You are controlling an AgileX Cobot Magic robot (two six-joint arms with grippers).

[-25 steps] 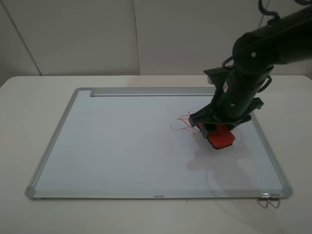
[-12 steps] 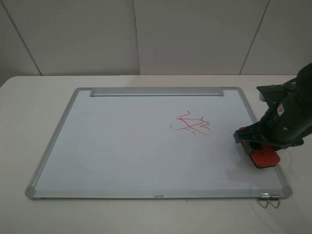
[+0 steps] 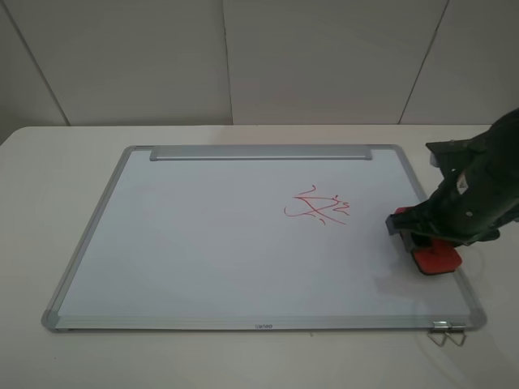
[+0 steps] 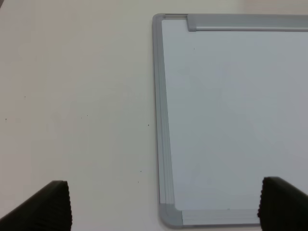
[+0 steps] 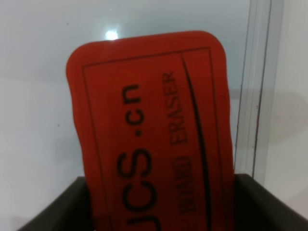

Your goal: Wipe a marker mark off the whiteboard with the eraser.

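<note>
The whiteboard [image 3: 203, 243] lies flat on the table, its metal rail [image 3: 259, 152] along the far edge. The only red drawing on it is a wide, angular scribble with stray dashes [image 3: 316, 208], right of centre. The scribble is the marker mark. My right gripper [image 3: 426, 237] is shut on the red eraser [image 3: 435, 258], which rests on the board close to the right frame, apart from the scribble. The right wrist view shows the eraser [image 5: 149, 125] with dark lettering between the fingers. My left gripper [image 4: 166, 209] is open over the board's corner [image 4: 168, 216], holding nothing.
A small metal wire clip [image 3: 448, 332] lies at the board's near right corner. The board frame [image 5: 255, 96] runs right beside the eraser. The white table [image 4: 72, 96] stretches past the board's left edge.
The right arm carried the eraser from the scribble to the board's right edge, uncovering the scribble. In the last half second it edged slightly back leftward.
</note>
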